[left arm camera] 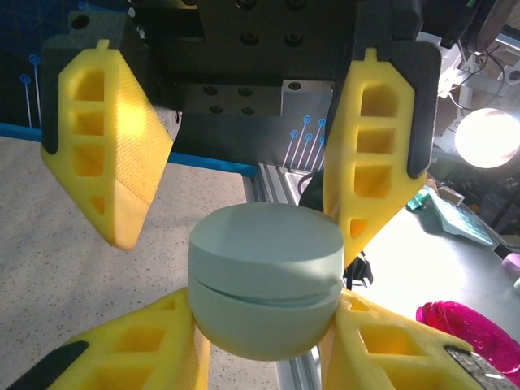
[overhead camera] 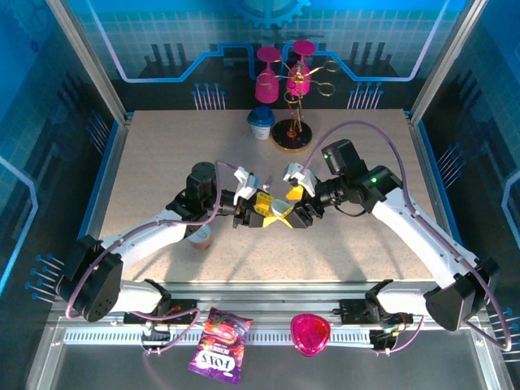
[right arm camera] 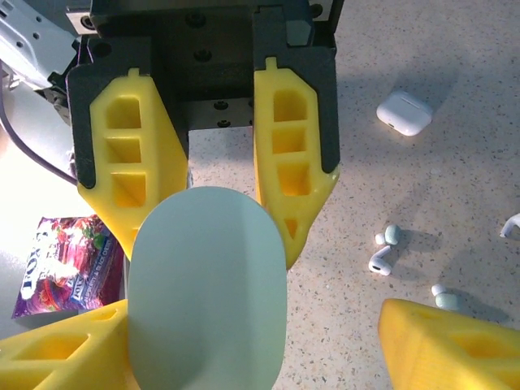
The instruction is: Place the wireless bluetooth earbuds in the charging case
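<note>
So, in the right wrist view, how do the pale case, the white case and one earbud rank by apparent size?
1. pale case, but it is nearest the camera
2. white case
3. earbud

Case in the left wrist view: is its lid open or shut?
Shut: on the case, lid meets base along a thin seam.

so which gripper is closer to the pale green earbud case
Left. The left gripper is shut on the pale green earbud case, a finger on each side. The right gripper faces it close by, jaws open, not gripping.
</note>
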You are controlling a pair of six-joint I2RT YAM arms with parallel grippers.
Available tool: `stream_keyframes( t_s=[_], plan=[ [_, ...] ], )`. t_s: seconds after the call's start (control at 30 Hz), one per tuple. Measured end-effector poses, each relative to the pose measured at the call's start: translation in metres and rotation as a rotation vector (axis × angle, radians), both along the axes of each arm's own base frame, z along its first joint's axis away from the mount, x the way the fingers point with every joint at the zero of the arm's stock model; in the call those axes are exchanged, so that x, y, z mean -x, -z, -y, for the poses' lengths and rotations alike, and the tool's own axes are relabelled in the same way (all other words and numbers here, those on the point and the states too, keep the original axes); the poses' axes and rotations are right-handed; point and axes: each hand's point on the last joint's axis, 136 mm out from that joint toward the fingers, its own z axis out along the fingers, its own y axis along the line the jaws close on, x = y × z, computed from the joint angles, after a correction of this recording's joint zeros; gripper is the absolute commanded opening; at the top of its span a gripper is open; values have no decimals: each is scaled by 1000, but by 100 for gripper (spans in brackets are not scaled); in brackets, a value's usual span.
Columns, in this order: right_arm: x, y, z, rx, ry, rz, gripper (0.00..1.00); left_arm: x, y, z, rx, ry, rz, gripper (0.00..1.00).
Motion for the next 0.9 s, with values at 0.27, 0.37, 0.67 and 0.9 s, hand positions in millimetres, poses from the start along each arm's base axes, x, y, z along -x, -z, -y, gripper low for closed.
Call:
stream_keyframes(
  t_s=[0.27,0.37,0.67,0.9],
  plan=[
    [-14,-20,16,-32,92,88,76,5,0,0,3,31,0,35],
    [-19,-21,21,-32,125,110,76,9,0,1,5,53,-3,35],
    [-15,-22,23,-63,129,153,71,7,-2,3,23,56,22,35],
    [-10,-29,23,-116,130,176,36,5,-7,4,43,55,37,36]
  ],
)
